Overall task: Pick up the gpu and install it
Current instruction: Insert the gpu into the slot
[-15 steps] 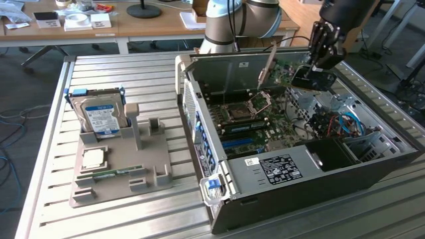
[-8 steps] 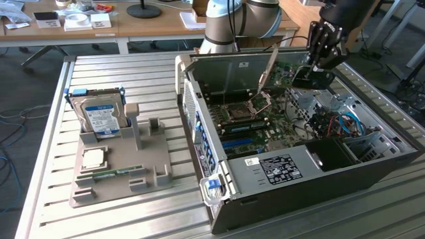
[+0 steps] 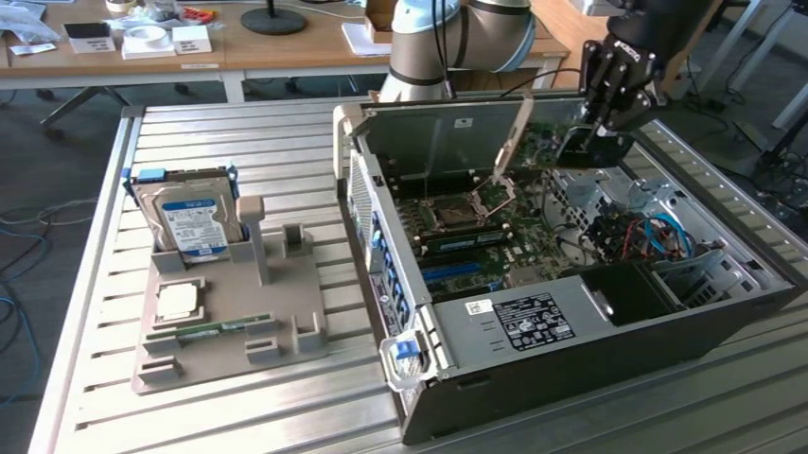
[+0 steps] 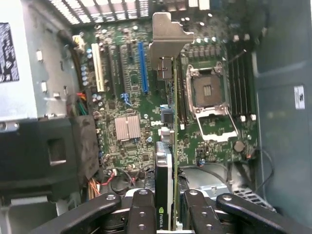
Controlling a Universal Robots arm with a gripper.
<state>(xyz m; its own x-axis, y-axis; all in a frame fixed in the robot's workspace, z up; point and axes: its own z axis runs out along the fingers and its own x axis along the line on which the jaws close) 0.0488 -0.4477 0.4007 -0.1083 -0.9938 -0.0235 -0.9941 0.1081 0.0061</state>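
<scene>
Exterior view. The PC case (image 3: 531, 378) lay on its side on the slatted metal table (image 3: 227, 132) with its side panel off, the motherboard (image 3: 486, 236) exposed. The arm reached in from the far side. The gripper (image 3: 604, 128) hung over the case's far end, toward the exterior view's right, pinching the gpu (image 3: 584, 149). The card was held clear above the board, and its silver bracket (image 3: 512, 142) slanted down in front of the upright case wall. Toward the exterior view's left, well apart from the case, stood a grey fixture tray (image 3: 284, 326). It carried a hard drive (image 3: 189, 222) upright in its holder, a processor chip (image 3: 177, 301) lying flat and a memory stick (image 3: 208, 329) just beside the chip.

Wrist view. The gripper (image 4: 166, 202) looked straight down the card. The fingers (image 4: 141, 209) were pressed against both faces of the gpu (image 4: 165, 170), which showed edge-on, black cooler on one side and green board on the other. Its bracket (image 4: 168, 34) stood at the far end. Beneath the card lay the motherboard (image 4: 122, 161). The card lined up between the blue expansion slot (image 4: 143, 66) and the empty processor socket (image 4: 207, 90), nearer the socket. A small silver heatsink (image 4: 127, 127) sat beyond the blue slot, with the power supply (image 4: 29, 73) past it at the case edge. Could not tell whether the card's lower edge touched anything.
</scene>
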